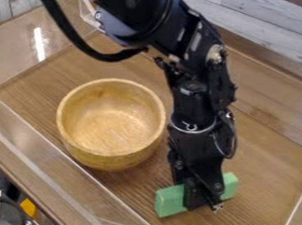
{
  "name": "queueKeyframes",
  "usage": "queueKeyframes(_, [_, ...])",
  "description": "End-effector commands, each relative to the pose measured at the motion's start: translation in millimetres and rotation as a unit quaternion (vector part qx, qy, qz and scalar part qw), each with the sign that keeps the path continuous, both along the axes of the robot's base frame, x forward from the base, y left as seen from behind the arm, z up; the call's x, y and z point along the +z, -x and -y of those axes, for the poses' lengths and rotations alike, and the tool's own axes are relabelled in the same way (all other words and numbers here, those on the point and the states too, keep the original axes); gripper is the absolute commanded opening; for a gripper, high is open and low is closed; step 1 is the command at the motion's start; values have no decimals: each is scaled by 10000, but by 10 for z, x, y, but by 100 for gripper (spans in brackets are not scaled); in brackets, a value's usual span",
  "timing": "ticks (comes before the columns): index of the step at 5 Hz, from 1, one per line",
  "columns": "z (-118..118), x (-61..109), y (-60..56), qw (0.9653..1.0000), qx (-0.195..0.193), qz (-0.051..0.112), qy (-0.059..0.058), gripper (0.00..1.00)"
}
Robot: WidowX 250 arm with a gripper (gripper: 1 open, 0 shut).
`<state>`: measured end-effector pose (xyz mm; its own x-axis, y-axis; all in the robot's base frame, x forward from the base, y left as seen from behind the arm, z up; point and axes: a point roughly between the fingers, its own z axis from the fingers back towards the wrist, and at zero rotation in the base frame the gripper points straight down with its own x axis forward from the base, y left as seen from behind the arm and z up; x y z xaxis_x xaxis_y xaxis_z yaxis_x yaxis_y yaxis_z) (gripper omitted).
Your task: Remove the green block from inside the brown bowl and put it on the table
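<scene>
The green block [175,199] lies low at the table [64,71] surface, to the right of the brown bowl [110,123] and outside it. My gripper [202,195] points steeply down and is shut on the green block around its middle, so only the block's two ends show. The black arm [186,58] reaches in from the upper left. Upright and empty, the bowl sits on the table with its light wooden inside in full view.
A clear plastic wall [27,178] runs along the near edge of the table, close to the bowl and the block. A pale planked wall [276,26] stands behind the far edge.
</scene>
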<state>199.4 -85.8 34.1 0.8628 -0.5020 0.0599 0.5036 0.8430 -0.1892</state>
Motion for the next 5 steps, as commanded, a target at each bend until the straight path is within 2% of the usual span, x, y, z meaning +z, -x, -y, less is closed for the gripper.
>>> queueKeyframes(1, [34,53,-37,9999,32,155,66,0])
queueKeyframes(5, [88,4,-22,9997,164,125,121,0])
